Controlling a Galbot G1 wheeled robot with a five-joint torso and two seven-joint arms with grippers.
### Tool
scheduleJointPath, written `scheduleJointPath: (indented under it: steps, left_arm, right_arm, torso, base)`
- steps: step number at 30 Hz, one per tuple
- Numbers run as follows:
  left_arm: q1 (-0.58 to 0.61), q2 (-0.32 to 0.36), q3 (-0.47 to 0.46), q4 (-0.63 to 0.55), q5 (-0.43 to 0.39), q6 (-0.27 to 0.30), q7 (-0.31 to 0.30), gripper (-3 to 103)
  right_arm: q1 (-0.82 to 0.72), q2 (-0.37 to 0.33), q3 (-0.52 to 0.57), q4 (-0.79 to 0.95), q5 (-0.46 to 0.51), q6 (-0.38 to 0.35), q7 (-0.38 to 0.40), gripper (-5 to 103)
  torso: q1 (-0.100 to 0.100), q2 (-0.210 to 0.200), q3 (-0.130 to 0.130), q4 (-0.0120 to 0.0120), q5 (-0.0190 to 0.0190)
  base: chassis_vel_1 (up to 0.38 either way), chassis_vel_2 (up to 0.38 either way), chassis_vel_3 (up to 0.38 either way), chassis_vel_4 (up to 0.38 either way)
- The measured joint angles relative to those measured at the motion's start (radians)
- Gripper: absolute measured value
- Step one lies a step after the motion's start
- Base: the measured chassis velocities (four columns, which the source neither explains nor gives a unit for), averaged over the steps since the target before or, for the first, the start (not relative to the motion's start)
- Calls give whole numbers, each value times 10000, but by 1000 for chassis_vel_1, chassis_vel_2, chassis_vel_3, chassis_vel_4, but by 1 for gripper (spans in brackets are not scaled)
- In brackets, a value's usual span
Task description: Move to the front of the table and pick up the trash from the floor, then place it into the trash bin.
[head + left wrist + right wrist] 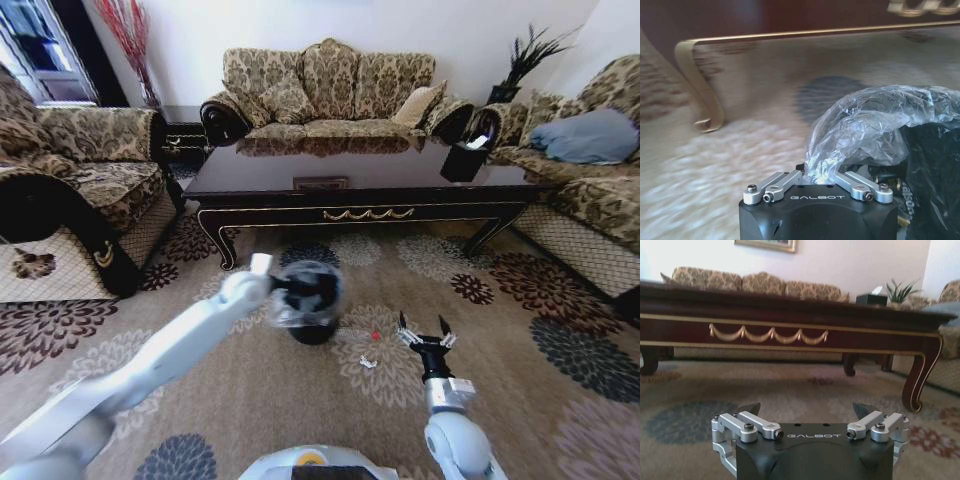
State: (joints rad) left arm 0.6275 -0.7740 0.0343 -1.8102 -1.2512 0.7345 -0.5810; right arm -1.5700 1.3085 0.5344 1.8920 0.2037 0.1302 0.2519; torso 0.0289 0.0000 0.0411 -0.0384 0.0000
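Observation:
The black trash bin (312, 326) with its crinkly clear bag (875, 120) is on the patterned carpet in front of the table (300, 170). My left gripper (282, 280) reaches to the bin's rim and is shut on the bag-lined edge (817, 172). Right of the bin, trash lies on the carpet: a small white scrap (367, 362) and a tiny red bit (375, 335). Just right of these bits, my right gripper (424, 332) hovers low and open, with nothing between its fingers (807, 410). It faces the table's gold-trimmed apron (770, 332).
Patterned sofas stand at the left (70, 170), behind the table (330, 95) and at the right (590, 190). A black tissue holder (462, 160) sits on the table's right end. A carved table leg (700, 90) is close beyond the bin. Open carpet lies at the right.

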Motion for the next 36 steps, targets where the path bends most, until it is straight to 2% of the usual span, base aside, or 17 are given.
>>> scheduleJointPath:
  steps: [1,3,6,9,11,12,14,15,17,21,24,25,28,30,31,33,36]
  left_arm:
    - [267,167,-285,-61,15,-17,72,3]
    - [864,472,-830,-219,49,-82,260,3]
    - [1369,679,-1214,-447,70,-160,334,3]
    - [1524,644,-1260,-514,120,-175,321,3]
    - [1757,550,-1278,-635,146,-184,297,3]
    - [1894,519,-1301,-693,180,-203,275,3]
    - [1957,513,-1314,-713,206,-208,254,3]
    - [2091,510,-1344,-756,251,-209,185,3]
    - [2282,551,-1434,-898,245,-209,127,3]
    - [2467,651,-1507,-1061,215,-208,116,3]
    - [2845,734,-1624,-1222,294,-202,81,3]
    - [2845,734,-1624,-1222,294,-202,81,3]
    - [3031,711,-1685,-1222,447,-200,52,3]
    - [3057,710,-1687,-1236,459,-201,72,3]
    - [3057,710,-1687,-1236,459,-201,72,3]
    - [2981,725,-1678,-1309,387,-201,-90,3]
    - [2972,768,-1682,-1430,323,-202,-179,3]
  right_arm:
    - [165,22,-84,-317,77,2,-84,100]
    - [613,34,-250,-1194,135,69,-276,100]
    - [1093,2,-446,-2104,186,83,-352,100]
    - [1321,-5,-552,-2413,603,-235,-261,100]
    - [1697,11,-850,-2472,1210,-896,184,100]
    - [2006,55,-1138,-2428,1694,-1456,648,100]
    - [2154,82,-1290,-2399,1934,-1696,901,100]
    - [2499,157,-1622,-2327,2447,-2096,1468,100]
    - [2916,226,-2018,-2190,3061,-2484,1896,100]
    - [3138,214,-2258,-2205,3251,-2660,2037,100]
    - [3952,196,-2816,-2259,3999,-3320,3119,100]
    - [3952,196,-2816,-2259,3999,-3320,3119,100]
    - [4495,302,-3088,-1951,4798,-4278,4329,100]
    - [4759,381,-3288,-2000,4775,-4840,4889,100]
    - [4759,381,-3288,-2000,4775,-4840,4889,100]
    - [4907,455,-3352,-2227,4758,-5431,5193,100]
    - [5035,552,-3356,-2460,4870,-5738,5455,100]
  torso:
    - [0,0,0,3,0]
    - [0,0,1,-17,-9]
    - [0,-1,1,-16,3]
    - [0,0,1,-16,1]
    - [0,-1,1,-23,-7]
    - [0,-1,1,-22,-3]
    - [0,-1,1,-23,-3]
    - [1,-1,1,-14,0]
    - [0,0,1,-6,-3]
    - [0,0,1,-13,-1]
    - [0,-1,1,-15,0]
    - [0,-1,1,-15,0]
    - [1,0,1,-9,-2]
    - [1,-1,1,-12,-2]
    - [1,-1,1,-12,-2]
    - [1,-1,1,-16,0]
    - [1,-1,1,-18,0]
  base:
    - [0,0,0,0]
    - [0,0,0,0]
    - [0,0,0,0]
    - [0,0,0,0]
    - [0,0,0,0]
    - [0,0,0,0]
    - [0,0,0,0]
    - [0,0,0,0]
    - [0,0,0,0]
    - [0,0,0,0]
    - [0,0,0,0]
    - [0,0,0,0]
    - [0,0,0,0]
    - [0,0,0,0]
    - [0,0,0,0]
    - [0,0,0,0]
    - [0,0,0,0]
